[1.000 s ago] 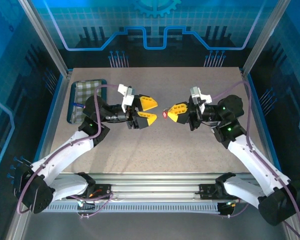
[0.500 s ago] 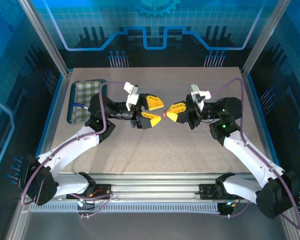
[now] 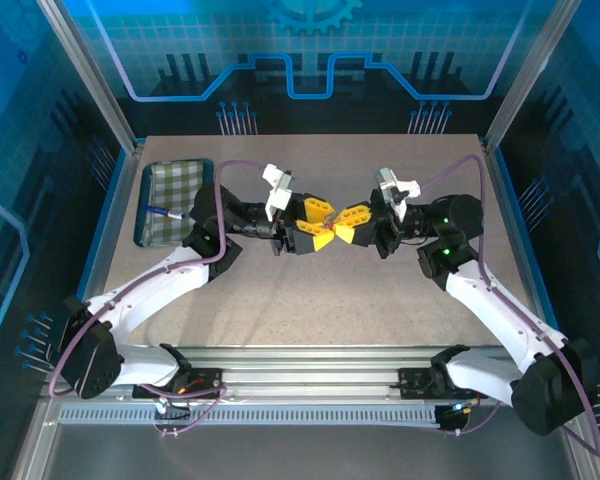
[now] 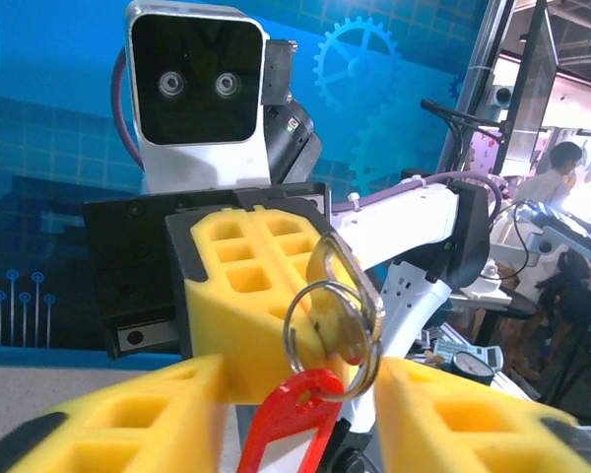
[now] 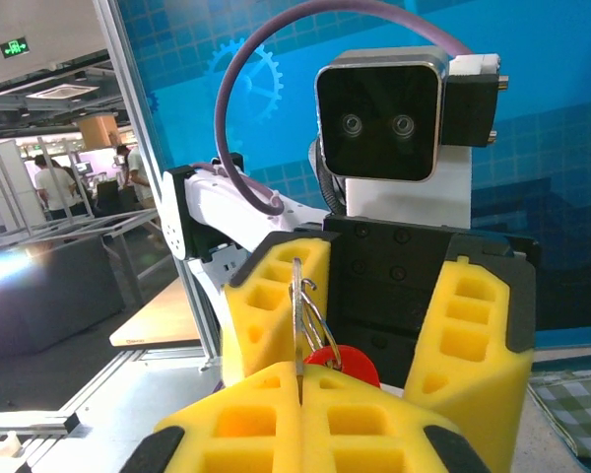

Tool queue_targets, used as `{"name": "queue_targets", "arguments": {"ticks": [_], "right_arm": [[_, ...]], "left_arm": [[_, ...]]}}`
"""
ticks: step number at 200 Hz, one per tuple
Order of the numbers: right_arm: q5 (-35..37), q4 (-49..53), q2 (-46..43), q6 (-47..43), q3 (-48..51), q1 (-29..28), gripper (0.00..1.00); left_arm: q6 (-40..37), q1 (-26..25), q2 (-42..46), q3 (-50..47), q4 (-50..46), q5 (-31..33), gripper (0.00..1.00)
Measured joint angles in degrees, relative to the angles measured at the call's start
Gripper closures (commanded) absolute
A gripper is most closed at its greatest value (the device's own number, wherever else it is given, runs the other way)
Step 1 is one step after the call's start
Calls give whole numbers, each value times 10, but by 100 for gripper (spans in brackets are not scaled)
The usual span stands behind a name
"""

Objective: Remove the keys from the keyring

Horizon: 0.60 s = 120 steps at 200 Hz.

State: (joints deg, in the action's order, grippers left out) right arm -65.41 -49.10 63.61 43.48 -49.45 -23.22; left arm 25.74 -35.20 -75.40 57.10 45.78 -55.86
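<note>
Two robot arms meet nose to nose above the middle of a speckled bench (image 3: pixel 310 300). At the far left, a checked tray (image 3: pixel 175 185) holds a blue-and-white pen (image 3: pixel 162 211), well apart from the work.

The left end effector (image 3: pixel 325 222) has its yellow foam fingers (image 5: pixel 276 296) parted, one on each side of the keyring (image 4: pixel 290 340). The keyring is a thin metal split ring with a red plastic tag (image 4: pixel 281 429) hanging from it. The fingers look close to the tag but not touching it. The ring hangs in the air between the two arms, threaded through the head of a key (image 4: pixel 327 296).

The right end effector (image 3: pixel 346 220) is clamped on the key, whose blade sits edge-on between its foam pads.

Likely risks:
- If the left fingers close on the dangling tag instead of the ring, a pull may only swing or twist the tag and leave the key threaded.
- The split ring's coils probably need spreading, so a straight tug could drag the key out of the soft foam and drop everything onto the bench.
- The two sets of fingers stand so near each other that they may collide.
</note>
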Motion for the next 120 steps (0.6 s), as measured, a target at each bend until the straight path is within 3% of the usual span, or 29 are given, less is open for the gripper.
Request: {"name": "queue_targets", "arguments": {"ticks": [47, 82, 120], "right_arm": [[1, 0, -3, 0, 0, 0, 100], [2, 0, -5, -1, 0, 2, 100], [10, 42, -18, -41, 0, 4, 100]], "left_arm": [[-2, 2, 0, 0, 7, -2, 81], [-4, 3, 0, 0, 10, -9, 100], [-4, 4, 0, 0, 8, -10, 100]]}}
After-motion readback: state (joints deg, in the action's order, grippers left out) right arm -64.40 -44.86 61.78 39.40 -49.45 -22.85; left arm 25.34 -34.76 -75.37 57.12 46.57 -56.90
